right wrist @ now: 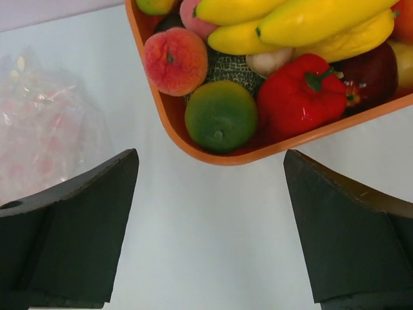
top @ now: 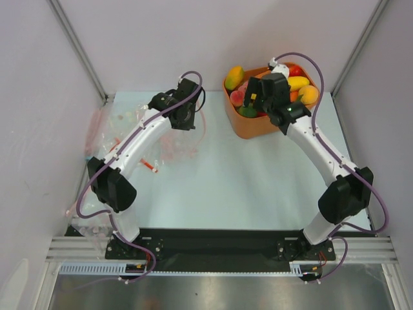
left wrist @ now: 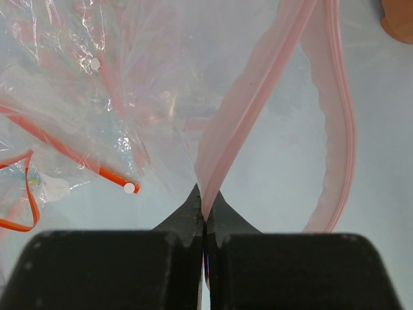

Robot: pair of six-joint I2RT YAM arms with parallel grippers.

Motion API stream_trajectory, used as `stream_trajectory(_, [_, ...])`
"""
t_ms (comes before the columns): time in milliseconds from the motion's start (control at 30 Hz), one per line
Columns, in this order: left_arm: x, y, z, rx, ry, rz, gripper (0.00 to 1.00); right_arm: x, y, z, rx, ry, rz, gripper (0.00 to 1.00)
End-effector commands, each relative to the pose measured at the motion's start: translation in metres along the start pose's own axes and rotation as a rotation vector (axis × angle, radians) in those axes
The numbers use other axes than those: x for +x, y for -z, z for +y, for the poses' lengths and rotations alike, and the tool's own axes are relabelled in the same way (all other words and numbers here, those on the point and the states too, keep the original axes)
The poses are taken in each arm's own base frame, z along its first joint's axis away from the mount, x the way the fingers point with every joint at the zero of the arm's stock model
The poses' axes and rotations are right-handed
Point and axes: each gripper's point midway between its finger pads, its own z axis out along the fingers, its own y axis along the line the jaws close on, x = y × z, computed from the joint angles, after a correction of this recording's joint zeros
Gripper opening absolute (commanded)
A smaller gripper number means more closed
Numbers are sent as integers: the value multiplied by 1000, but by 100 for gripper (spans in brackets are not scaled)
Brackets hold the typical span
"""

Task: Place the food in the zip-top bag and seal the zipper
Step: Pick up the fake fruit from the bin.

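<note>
The left end effector [left wrist: 205,223] was together, clamped on the pale pink zipper [left wrist: 248,110], 1 lip of it pinched between the tips while the other lip bowed away to the right. The zip-top bag [left wrist: 161,97] hung from there, thin and wrinkled, its lower part on the desk [top: 245,187]. Just beside it lay another clear bag [left wrist: 39,139] with an orange-red strip. The right end effector [right wrist: 210,155] stood apart and held nothing, poised at the near rim of the orange tub [right wrist: 169,116] at the far right of the desk. The food [right wrist: 221,115] was heaped in the tub: a green piece, a peach, a red pepper and yellow bananas. The desk was pale, smooth and faintly glossy. Plain light walls [top: 39,97] with slim metal posts closed it in on 3 sides, and both arms rose from a black base plate [top: 213,242] at its near edge.
</note>
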Motion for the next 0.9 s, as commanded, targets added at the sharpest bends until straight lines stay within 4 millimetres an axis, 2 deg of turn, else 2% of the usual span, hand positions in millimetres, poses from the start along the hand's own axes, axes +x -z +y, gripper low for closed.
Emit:
stream_trajectory(0, [-17,21,2,18,58,-86,0,-35,26,-9,94,104,-211,100])
stream_trajectory(33, [-15,18,3,5,66,-76,0,-42,27,-24,91,65,-224,100])
stream_trajectory(67, [-16,19,5,-11,89,-76,0,-26,22,-10,-55,29,-153,100])
stream_trajectory(133, [-8,16,17,-109,154,-41,0,-27,19,-9,-117,-52,-119,98])
stream_trajectory(167, [-11,18,18,-117,161,-42,0,-16,9,-9,-117,-53,-70,97])
stream_trajectory(200, [-9,17,17,-113,145,-26,0,-21,12,-6,-108,-28,-45,96])
stream_trajectory(267, [-7,15,16,-112,136,-13,0,-8,0,-2,-85,10,18,96])
stream_trajectory(467, [-6,18,12,-63,124,-28,0,6,-9,17,-173,0,108,89])
stream_trajectory(567, [-6,19,11,-52,116,-29,0,14,-18,17,-155,-17,148,88])
stream_trajectory(633, [-7,18,8,-38,105,-24,0,28,-26,14,-126,-12,196,89])
stream_trajectory(833, [-7,17,-2,16,79,-15,0,41,-46,9,-62,8,238,92])
stream_trajectory(867, [-7,16,-5,29,76,-11,0,37,-48,9,-52,10,230,93])
